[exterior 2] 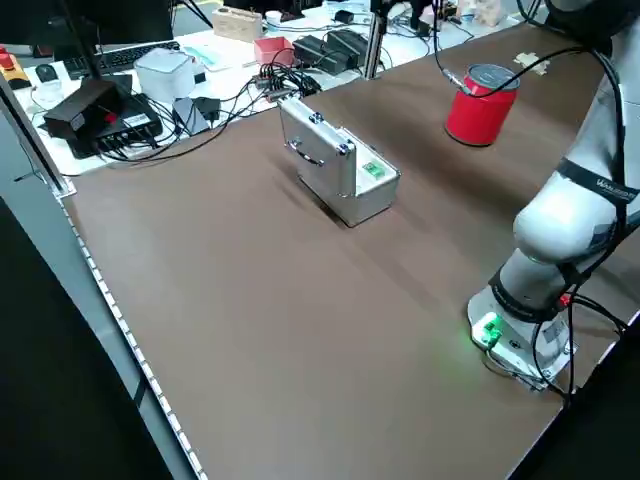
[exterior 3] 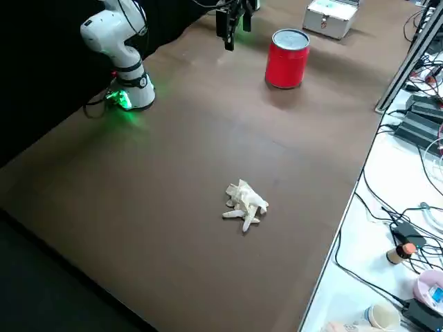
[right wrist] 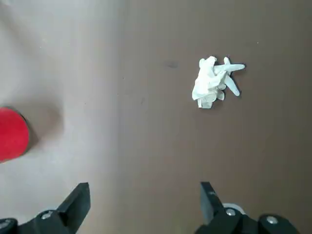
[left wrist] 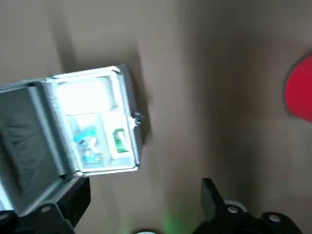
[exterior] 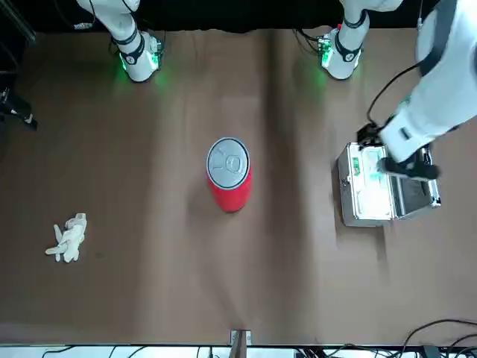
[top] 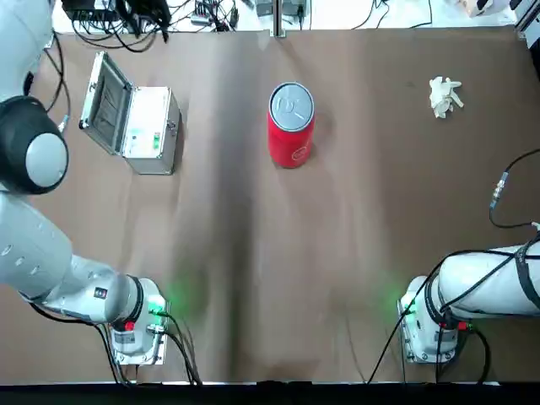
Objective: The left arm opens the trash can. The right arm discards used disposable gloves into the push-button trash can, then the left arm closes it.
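Two spread grippers are held above the brown tabletop [exterior: 179,298]: left gripper [exterior: 408,167], front view's right; right gripper [exterior: 24,115], far left; cables [exterior: 440,323] are strewn lower right.

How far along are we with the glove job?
Nothing looks done: the trash can has its lid on, and the gloves lie on the table. Nothing is in hand; the left gripper and right gripper are open and empty. Left: open, discard, close.

Can [top: 291,125] btwn open case [top: 135,120] (L) & gloves [top: 445,96] (R).
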